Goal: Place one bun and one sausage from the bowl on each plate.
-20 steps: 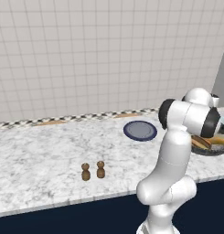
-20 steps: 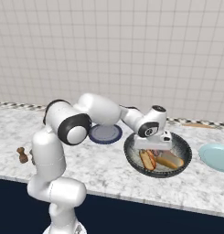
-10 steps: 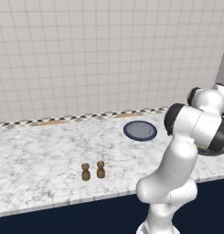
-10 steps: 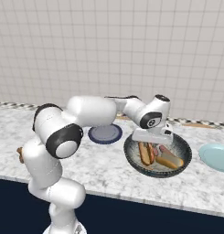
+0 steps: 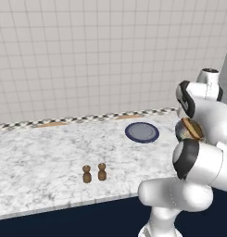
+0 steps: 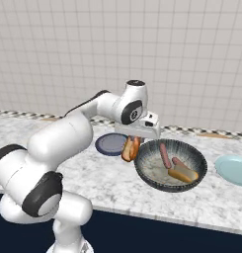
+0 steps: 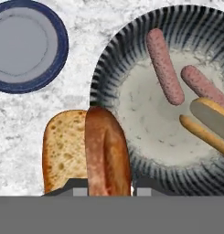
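Observation:
My gripper (image 6: 131,146) is shut on a bun (image 6: 128,149), which hangs above the counter just left of the bowl (image 6: 194,150). In the hand view the bun (image 7: 67,148) shows its toasted cut face and brown crust between the fingertips (image 7: 73,188), over the bowl's (image 7: 109,68) left rim. Inside the bowl lie two sausages (image 7: 163,64) (image 7: 200,84) and another bun (image 7: 209,121). The dark navy plate (image 6: 111,144) lies bare just left of the held bun, and the navy plate (image 7: 26,45) is also at the hand view's upper left. The pale blue plate (image 6: 233,169) lies right of the bowl.
Two small brown shakers (image 5: 87,174) (image 5: 102,171) stand on the marble counter well left of the navy plate (image 5: 141,132). A tiled wall backs the counter. The counter's front edge (image 6: 157,220) runs close below the bowl.
The gripper has risen out of the bowl with the bun and shifted left over the bowl's rim. The elbow has swung downward.

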Available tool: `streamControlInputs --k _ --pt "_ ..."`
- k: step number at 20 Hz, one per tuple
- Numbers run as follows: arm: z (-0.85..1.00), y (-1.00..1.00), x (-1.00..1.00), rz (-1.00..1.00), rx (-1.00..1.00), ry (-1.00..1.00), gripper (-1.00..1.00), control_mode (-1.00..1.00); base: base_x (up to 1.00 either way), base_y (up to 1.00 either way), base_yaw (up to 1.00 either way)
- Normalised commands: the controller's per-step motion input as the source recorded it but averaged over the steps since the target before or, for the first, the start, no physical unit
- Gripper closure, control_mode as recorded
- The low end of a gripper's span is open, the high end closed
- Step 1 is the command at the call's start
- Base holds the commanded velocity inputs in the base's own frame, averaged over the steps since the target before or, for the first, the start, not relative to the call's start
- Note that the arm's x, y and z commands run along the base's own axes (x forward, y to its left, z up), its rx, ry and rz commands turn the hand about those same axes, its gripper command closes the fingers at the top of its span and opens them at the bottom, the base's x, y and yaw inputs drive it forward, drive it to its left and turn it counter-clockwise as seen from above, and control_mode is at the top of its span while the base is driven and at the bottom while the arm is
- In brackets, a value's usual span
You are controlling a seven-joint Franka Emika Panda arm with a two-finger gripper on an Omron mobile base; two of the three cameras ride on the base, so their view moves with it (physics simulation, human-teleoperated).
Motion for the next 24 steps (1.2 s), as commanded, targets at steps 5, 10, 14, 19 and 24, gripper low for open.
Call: streamControlInputs --k 5,10,14,19,24 --pt "0.49 0.94 0.63 -0.16 -0.07 0.14 1.0 -1.0 0.0 0.0 0.0" --pt "-0.01 0.57 0.87 -0.29 -0.03 0.23 1.0 -1.0 0.0 0.0 0.0" --pt "-0.17 0.06 0.94 -0.09 0.0 0.18 1.0 -1.0 0.0 0.0 0.0" --pt "-0.57 -0.02 1.0 0.2 0.0 0.22 1.0 -1.0 0.0 0.0 0.0" --pt "-0.87 -0.02 0.91 0.11 0.13 0.03 1.0 -1.0 0.0 0.0 0.0"
